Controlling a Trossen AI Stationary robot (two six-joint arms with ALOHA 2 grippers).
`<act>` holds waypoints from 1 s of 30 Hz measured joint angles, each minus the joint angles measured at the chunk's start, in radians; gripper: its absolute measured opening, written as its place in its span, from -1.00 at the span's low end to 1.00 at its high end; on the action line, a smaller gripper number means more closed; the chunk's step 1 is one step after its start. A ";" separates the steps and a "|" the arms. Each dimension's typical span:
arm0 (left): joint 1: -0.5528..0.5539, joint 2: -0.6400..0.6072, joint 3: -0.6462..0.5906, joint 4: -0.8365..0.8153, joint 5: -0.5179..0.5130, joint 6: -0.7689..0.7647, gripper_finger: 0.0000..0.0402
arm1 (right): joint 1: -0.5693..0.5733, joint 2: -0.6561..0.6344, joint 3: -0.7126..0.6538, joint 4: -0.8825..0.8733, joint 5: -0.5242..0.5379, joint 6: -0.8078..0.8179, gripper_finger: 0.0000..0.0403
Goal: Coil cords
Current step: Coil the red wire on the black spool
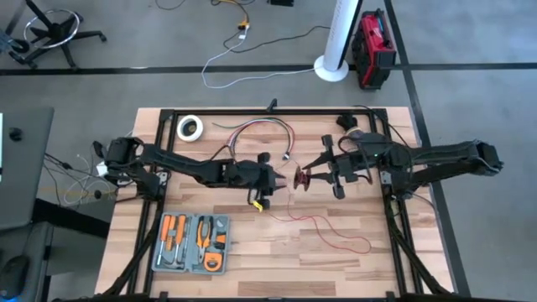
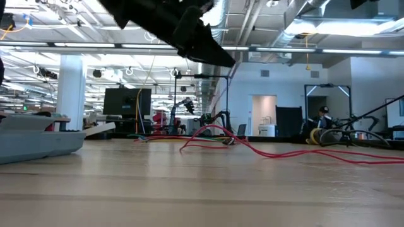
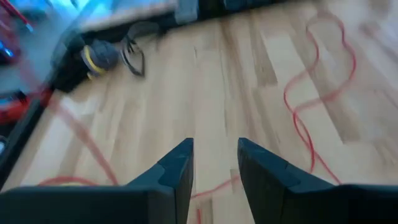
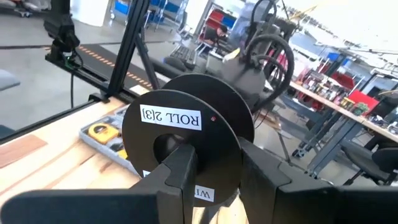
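Cords (image 1: 331, 228), one thin red wire, trail loosely across the counter (image 1: 277, 260) middle toward its near right. The right tool (image 4: 211, 171) grips a black spool (image 4: 186, 134) at centre. The left tool (image 3: 214, 165) hovers beside it, fingers slightly parted, holding nothing.

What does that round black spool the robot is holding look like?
The spool is a black reel with two flat round discs, plastic by its look. A white label on the facing disc is printed upside down. The right gripper clamps it at the hub, holding it on edge above the wooden table. From above, red wire shows wound on it and trailing onto the table.
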 joint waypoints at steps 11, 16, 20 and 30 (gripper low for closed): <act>0.069 0.072 -0.193 0.537 0.040 -0.019 -0.43 | 0.000 0.001 0.000 0.017 -0.021 0.031 -0.49; 0.069 0.139 -0.167 0.591 0.050 0.002 -0.43 | 0.002 0.032 0.000 0.043 -0.022 0.048 -0.49; 0.075 0.151 -0.161 0.617 0.006 0.014 -0.43 | 0.002 0.034 0.000 0.050 -0.023 0.056 -0.49; 0.078 0.147 -0.160 0.637 -0.122 0.040 -0.43 | 0.030 0.032 0.000 0.049 -0.026 0.063 -0.49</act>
